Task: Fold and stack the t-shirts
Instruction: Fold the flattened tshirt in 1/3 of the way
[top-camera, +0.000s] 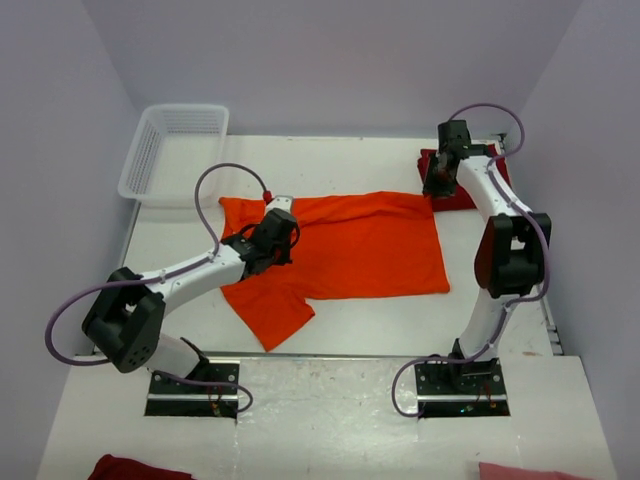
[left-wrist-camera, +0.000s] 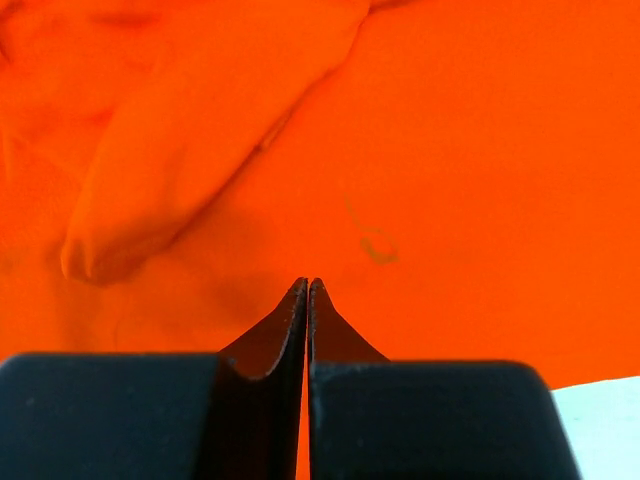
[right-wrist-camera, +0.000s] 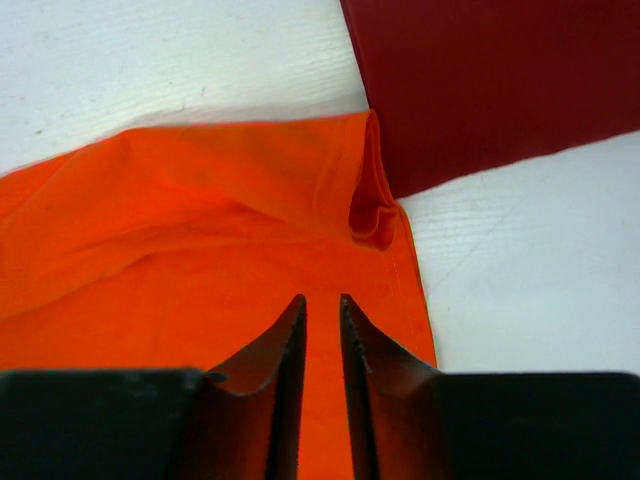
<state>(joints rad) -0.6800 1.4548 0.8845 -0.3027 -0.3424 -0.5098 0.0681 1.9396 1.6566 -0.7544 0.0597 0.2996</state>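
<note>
Jaws, left gripper (left-wrist-camera: 306, 282): pressed together, tips a little above the cloth near the left end of the shirt. Whether a layer is caught between them cannot be told.
Jaws, right gripper (right-wrist-camera: 322, 298): narrowly parted over the far right corner, beside the hem. Nothing is visibly clamped.
Orange t-shirt (top-camera: 370, 245): spread across the middle of the table (top-camera: 330, 160). Its left end is rumpled, with a raised fold.
Dark red t-shirt (right-wrist-camera: 500, 80): lies flat at the far right, touching the orange corner.
Handling, judged: light, limp and not fragile. It drapes from any single hold and wrinkles when pushed.
Hold points, judged: hem corners and stitched edges, where doubled cloth gives a thicker bite. Take two corners together to keep the edge taut.
Risk, judged: a pinch may catch only the top layer.
</note>
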